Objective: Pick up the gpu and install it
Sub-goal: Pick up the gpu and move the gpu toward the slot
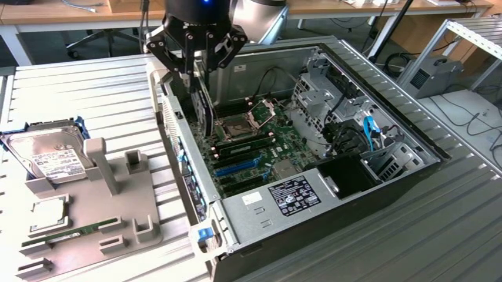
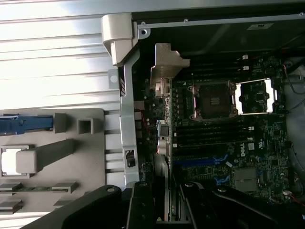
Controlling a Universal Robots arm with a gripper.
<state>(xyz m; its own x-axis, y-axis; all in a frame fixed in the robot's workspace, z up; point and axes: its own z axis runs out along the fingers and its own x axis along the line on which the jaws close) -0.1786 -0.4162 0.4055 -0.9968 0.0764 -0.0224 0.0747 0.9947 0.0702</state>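
The pick-up is done: the gripper is clamped narrowly on the gpu, which hangs edge-on inside the open computer case, close to the rear wall and above the motherboard beside the CPU socket. In the wrist view the silvery bracket sits at the card's far end. Installing is left, I judge: the card is not yet seated in the blue expansion slot, nor does it appear lined up with it
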